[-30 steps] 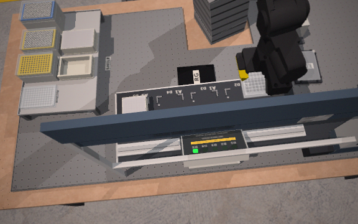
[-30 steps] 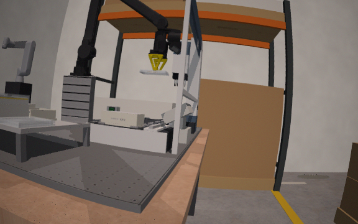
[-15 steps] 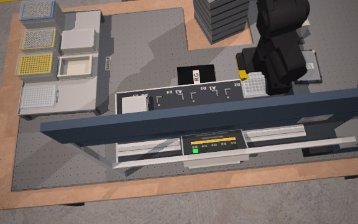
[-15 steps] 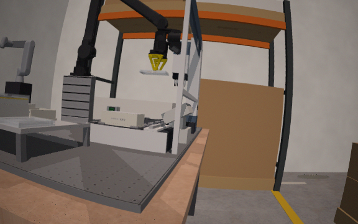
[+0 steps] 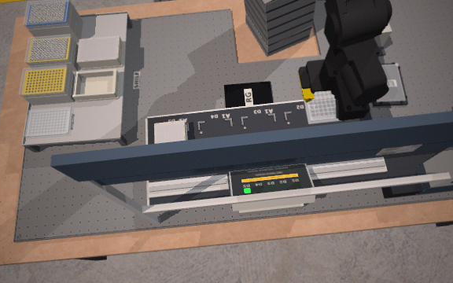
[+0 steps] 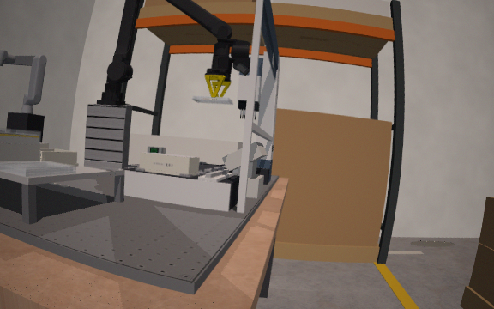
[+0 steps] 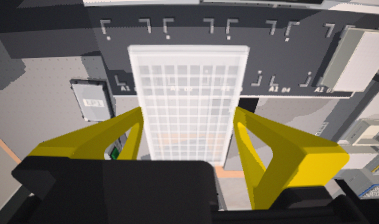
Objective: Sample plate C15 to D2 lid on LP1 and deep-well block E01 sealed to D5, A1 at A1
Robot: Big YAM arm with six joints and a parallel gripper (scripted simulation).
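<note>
Top view: the black arm (image 5: 352,59) covers most of the gripper (image 5: 308,94); only one yellow finger shows, at the 9 o'clock edge of the arm. The clear plate (image 5: 321,106) it carries shows only in part, by the D2 end of the dark deck (image 5: 226,123). A white block (image 5: 169,131) lies at the deck's D5 end. The blue gantry beam (image 5: 250,145) cuts off the deck's near side.

Exterior view: the gripper (image 6: 217,87) holds the thin plate (image 6: 213,99) level in the air, well above the deck. Labels are too small to read.

Wrist view: both yellow fingers are clamped on the long sides of the clear plate (image 7: 187,107). The plate hides the brackets beneath it. The lid park (image 7: 94,100) lies at 9 o'clock; its label is blurred.
</note>
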